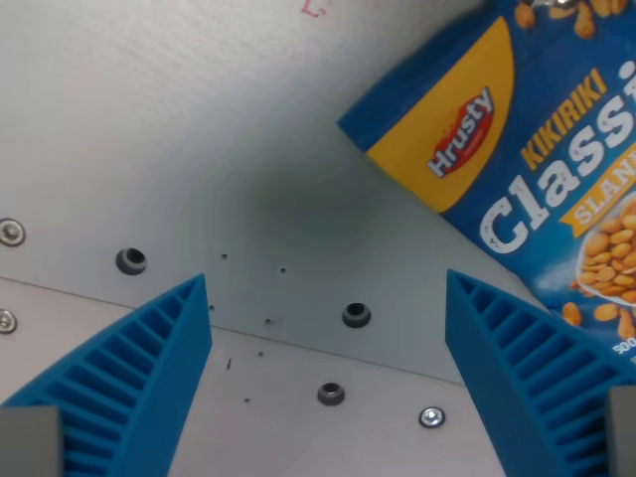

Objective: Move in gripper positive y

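Observation:
My gripper (328, 288) has two blue ribbed fingers, one at the wrist view's lower left (139, 378) and one at the lower right (527, 368). They stand wide apart with nothing between them, above a grey metal table (199, 149). A blue and yellow Hrusty peanut bag (537, 149) lies flat at the wrist view's upper right. Its lower edge runs close to the right finger, which overlaps it in the picture.
The table has a seam across the lower part, with several screw holes (356, 316) and bolts (430, 417) along it. A small red mark (314, 8) sits at the top edge.

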You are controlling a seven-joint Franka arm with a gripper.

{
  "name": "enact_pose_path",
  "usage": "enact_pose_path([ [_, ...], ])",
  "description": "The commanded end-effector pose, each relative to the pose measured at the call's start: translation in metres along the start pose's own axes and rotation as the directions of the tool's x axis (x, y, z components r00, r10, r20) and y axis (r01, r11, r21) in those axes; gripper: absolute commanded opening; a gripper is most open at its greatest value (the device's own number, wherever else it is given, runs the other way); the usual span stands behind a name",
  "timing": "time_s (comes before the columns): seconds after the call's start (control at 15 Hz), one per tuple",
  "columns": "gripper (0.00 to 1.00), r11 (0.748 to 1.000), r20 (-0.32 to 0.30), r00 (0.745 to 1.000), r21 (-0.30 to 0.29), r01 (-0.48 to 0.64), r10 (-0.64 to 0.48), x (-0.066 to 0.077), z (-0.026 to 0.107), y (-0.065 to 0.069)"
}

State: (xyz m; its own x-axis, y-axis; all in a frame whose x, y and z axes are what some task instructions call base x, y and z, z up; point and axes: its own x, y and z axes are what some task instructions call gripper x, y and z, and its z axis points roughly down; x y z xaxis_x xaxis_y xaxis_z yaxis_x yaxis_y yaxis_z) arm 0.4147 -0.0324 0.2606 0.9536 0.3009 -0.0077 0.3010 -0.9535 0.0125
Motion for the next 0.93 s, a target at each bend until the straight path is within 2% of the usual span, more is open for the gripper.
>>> enact_pose_path([
  [0.07, 1.0, 1.0, 0.001, 1.0, 0.008, 0.014, -0.014, 0.006, 0.001, 0.018],
  [0.93, 1.0, 1.0, 0.001, 1.0, 0.008, 0.014, -0.014, 0.007, 0.001, 0.083],
])
